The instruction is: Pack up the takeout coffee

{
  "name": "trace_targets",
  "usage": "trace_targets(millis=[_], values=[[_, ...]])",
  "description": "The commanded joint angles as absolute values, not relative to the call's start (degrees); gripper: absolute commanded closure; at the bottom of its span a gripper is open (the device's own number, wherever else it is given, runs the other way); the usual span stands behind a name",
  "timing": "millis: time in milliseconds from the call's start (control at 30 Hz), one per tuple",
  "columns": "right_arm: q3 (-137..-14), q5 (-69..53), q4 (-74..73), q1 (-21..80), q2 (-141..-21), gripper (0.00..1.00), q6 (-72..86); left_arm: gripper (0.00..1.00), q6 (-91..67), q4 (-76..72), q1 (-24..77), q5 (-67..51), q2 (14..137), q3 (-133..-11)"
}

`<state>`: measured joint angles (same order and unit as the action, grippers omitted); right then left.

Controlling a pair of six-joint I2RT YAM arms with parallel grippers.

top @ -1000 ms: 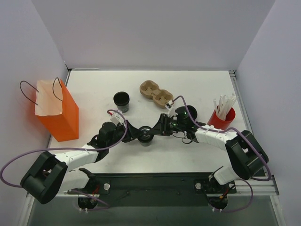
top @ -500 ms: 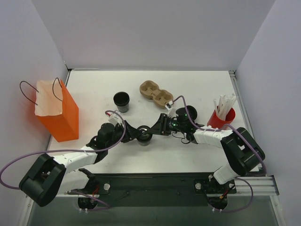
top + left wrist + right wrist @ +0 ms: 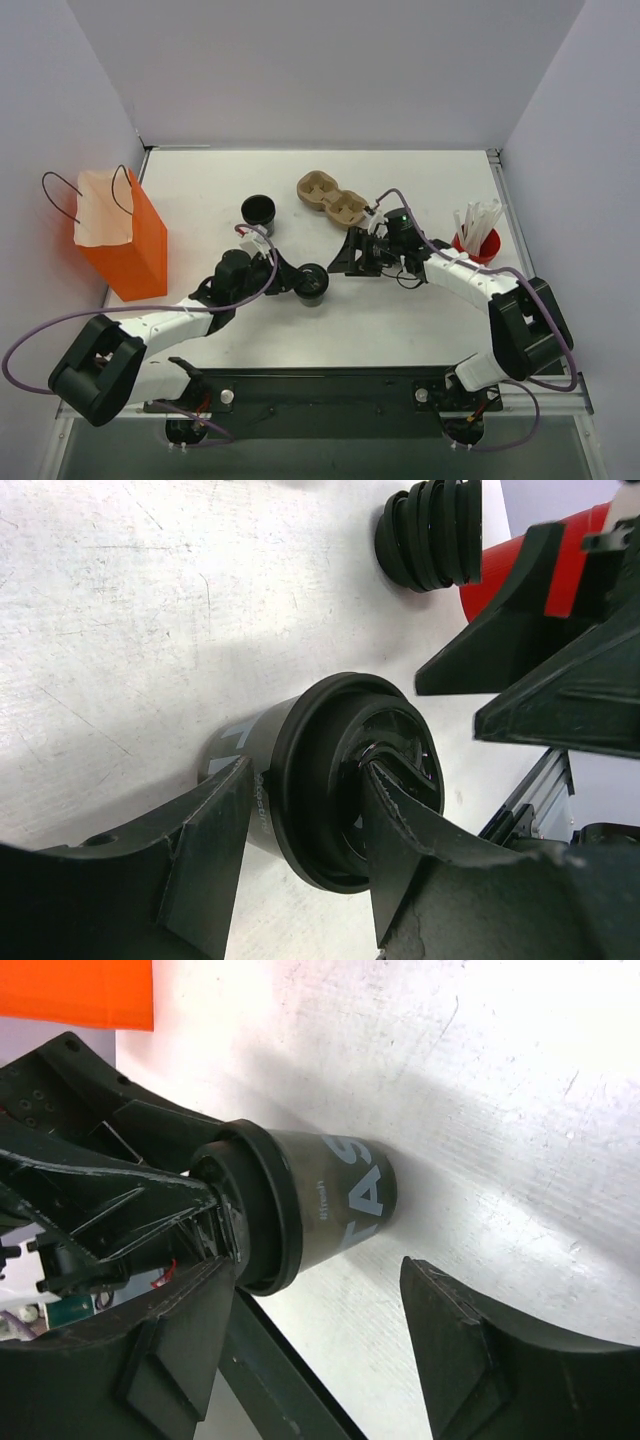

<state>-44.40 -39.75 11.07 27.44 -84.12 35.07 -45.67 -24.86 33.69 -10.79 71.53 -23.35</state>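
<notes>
**Holding the takeout coffee at its lid with the left arm**

I have the left gripper (image 3: 305, 810) clenched on the takeout coffee (image 3: 311, 284). 1 finger (image 3: 205, 855) lies against the cup wall just under the lid. The other (image 3: 400, 825) crosses the lid top at the opposite edge. The cup stands upright mid-table (image 3: 400, 320), well apart from the orange bag (image 3: 125, 245) at far left. The right gripper (image 3: 350, 260) is spread wide and grips nothing, and the cup sits just off its tips.

My read on handling: the plastic wall is thin and will dent. The lid is only pressed on and could pop. I can't see the contents, so I treat it as liquid and keep it upright. The black plastic looks slick. The best hold, I judge, is the wall just below the lid rim with a light squeeze, never the lid alone.
</notes>
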Motion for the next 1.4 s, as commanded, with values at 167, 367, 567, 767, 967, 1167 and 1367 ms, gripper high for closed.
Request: trace_targets(millis=[167,367,567,767,967,1167,1367], values=[[-54.57,-48.77,2.55,27.25,-90.34,0.41,26.72,0.44,-38.85,-11.16,33.13,-7.29,76.37,-21.97],[-58.00,-49.92,0.97,28.12,-93.86,0.44,24.87,0.44,-38.85,-11.95,33.13,-7.12,76.64,-21.71],[-60.20,-51.50,1.05,29.09,-97.90,0.49,24.17,0.44,-39.11,-12.83,33.13,-7.21,77.34,-21.62],[-56.61,-51.25,3.51,29.01,-98.18,0.63,24.26,0.44,-39.46,-13.09,33.13,-6.68,77.70,-20.83],[-46.08,-50.98,15.63,26.90,-98.61,0.69,29.96,0.44,-40.87,-15.02,33.13,-5.63,79.80,-18.81],[-39.56,-50.98,25.74,26.89,-102.04,0.70,35.06,0.45,-42.10,-17.14,33.31,-5.89,82.53,-17.75],[-34.99,-45.63,26.99,26.81,-102.39,0.70,37.17,0.45,-42.54,-16.44,33.57,-4.57,83.14,-17.93]])
